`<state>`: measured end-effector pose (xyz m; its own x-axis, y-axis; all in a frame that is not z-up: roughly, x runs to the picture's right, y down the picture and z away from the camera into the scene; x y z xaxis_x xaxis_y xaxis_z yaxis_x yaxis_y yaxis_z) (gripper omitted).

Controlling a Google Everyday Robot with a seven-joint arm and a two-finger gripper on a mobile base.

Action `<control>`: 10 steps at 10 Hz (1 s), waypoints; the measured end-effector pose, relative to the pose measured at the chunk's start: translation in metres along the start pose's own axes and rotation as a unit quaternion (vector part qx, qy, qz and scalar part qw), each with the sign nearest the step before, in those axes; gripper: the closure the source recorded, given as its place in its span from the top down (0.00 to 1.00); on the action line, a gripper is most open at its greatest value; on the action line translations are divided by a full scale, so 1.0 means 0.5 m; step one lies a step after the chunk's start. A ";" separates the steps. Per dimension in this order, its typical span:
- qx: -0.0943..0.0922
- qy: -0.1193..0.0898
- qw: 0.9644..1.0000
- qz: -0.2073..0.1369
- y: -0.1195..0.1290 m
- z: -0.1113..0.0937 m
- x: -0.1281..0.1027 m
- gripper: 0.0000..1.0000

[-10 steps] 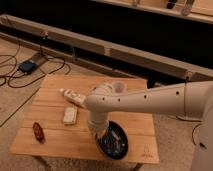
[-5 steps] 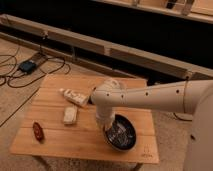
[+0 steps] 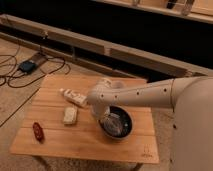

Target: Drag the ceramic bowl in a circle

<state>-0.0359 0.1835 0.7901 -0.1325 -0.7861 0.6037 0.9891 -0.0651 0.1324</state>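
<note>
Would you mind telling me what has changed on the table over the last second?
The ceramic bowl has been moved away from the table's front edge, back and slightly right, with the gripper at its left rim moving along with it. The white bottle, pale packet and small red item stayed put.

Ceramic bowl (image 3: 116, 123) on table (image 3: 80, 145), right side; end effector (image 3: 106, 119) at bowl's left rim.

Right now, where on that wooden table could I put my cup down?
Bare wood lies along the front edge of the wooden table, between the small red object and the glossy dark ceramic bowl. The gripper crowds the bowl.
</note>
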 end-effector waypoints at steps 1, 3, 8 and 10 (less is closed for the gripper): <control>-0.008 0.007 1.000 -0.017 -0.004 0.005 0.006 0.66; -0.019 0.016 0.999 -0.034 -0.007 0.011 0.014 0.76; -0.019 0.016 0.999 -0.032 -0.005 0.011 0.014 0.76; -0.019 0.016 0.999 -0.032 -0.004 0.011 0.014 0.76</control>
